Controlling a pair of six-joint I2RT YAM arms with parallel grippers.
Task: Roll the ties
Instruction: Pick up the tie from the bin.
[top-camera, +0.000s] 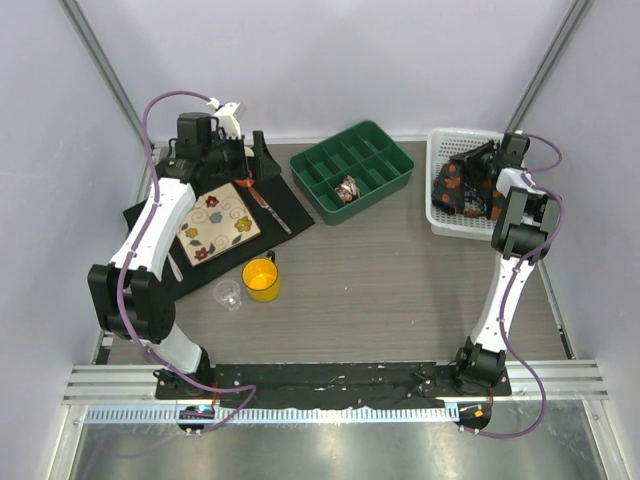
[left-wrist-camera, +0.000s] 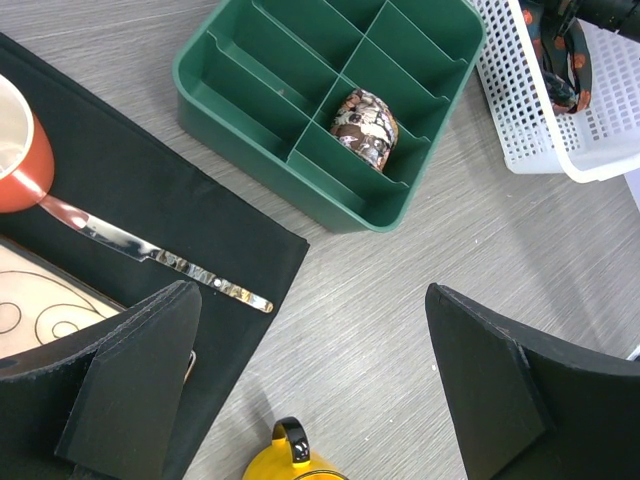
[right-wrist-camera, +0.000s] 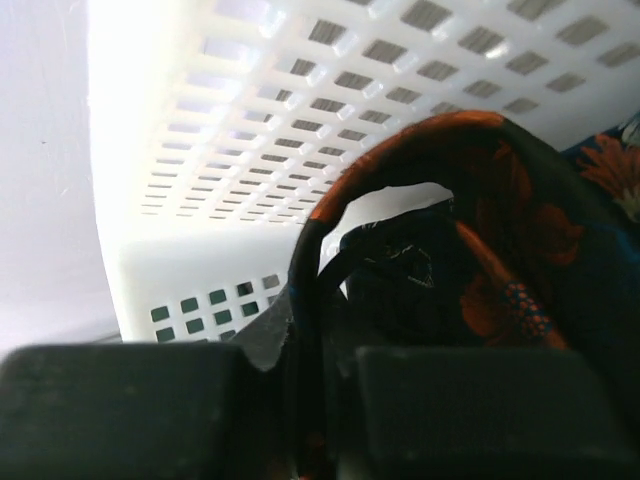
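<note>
Closest to the arm bases, a yellow mug (top-camera: 261, 281) and a small clear cup (top-camera: 228, 294) stand side by side on the table. Just behind them on the left lies a black placemat (top-camera: 145, 222), with a patterned square plate (top-camera: 215, 222) on it and a knife (top-camera: 272, 208) along its right edge. The left gripper (left-wrist-camera: 310, 385) hangs over the far end of that mat, its two fingers spread wide with nothing between them. Further back, near the middle, a green divided tray (top-camera: 372, 203) holds one rolled tie (top-camera: 348, 188), coiled in a compartment of its nearer row. To the right of the tray, well apart from the left arm, is a white mesh basket (top-camera: 437, 170) with the loose ties (top-camera: 462, 190) heaped inside, dark cloth with orange-red flowers. The right gripper (right-wrist-camera: 320, 370) is down in the basket, its fingers pressed in on a fold of the loose ties, a loop of cloth arching up above them.
</note>
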